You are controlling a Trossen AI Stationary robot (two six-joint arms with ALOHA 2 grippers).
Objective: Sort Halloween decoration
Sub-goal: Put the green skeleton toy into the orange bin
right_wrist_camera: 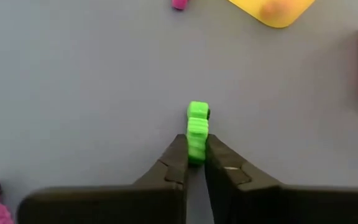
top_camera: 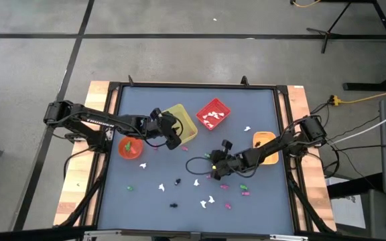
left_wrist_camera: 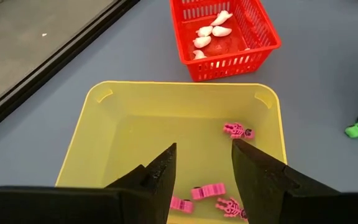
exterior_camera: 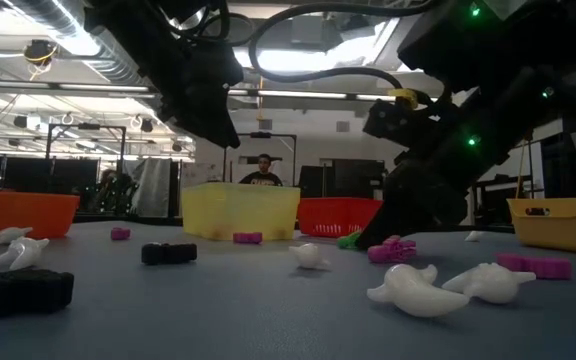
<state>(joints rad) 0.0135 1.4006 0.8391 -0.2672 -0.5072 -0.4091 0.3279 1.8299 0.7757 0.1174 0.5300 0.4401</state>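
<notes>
The right gripper (right_wrist_camera: 196, 157) pinches a green trinket (right_wrist_camera: 197, 129) by one end only, low over the table's middle, so it could twist loose in transit. The left gripper (left_wrist_camera: 204, 171) hangs spread and empty over the yellow bin (left_wrist_camera: 104, 121) holding pink trinkets (left_wrist_camera: 238, 130); other trinkets lie scattered.

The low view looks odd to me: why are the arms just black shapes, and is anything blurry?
Low view: bright ceiling lights behind leave both arms as dark silhouettes, and the nearest black trinket looks soft. Right wrist view: even light, the right gripper pinching a sharply shown green trinket. Left wrist view: the left gripper open over the yellow bin, faint glare on its floor.
</notes>
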